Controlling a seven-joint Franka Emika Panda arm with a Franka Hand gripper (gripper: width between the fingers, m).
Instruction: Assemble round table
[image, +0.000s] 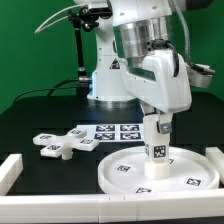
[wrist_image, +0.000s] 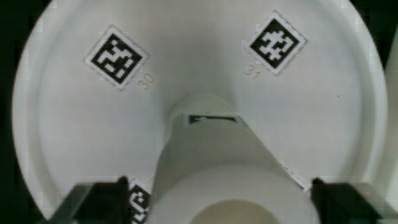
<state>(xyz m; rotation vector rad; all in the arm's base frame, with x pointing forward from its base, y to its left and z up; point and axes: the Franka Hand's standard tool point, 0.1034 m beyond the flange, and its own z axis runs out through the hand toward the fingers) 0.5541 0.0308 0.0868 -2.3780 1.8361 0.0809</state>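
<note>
The large round rimmed disc (image: 118, 174) lies flat on the black table at the exterior view's front right. The short thick cylinder leg (image: 157, 155) stands upright on the disc's middle, with a tag facing the camera. My gripper (image: 158, 128) reaches down from above, its fingers closed on the leg's upper part. In the wrist view the leg (wrist_image: 222, 150) runs down to the disc (wrist_image: 187, 60), and dark fingers (wrist_image: 103, 205) press both its sides around my gripper (wrist_image: 222, 208). The cross-shaped foot piece (image: 60, 145) lies loose on the table to the exterior view's left.
The marker board (image: 112, 130) lies flat behind the disc near the robot base. White border bars stand at the exterior view's left front (image: 10, 172), along the front (image: 100, 208) and at the right (image: 214, 152).
</note>
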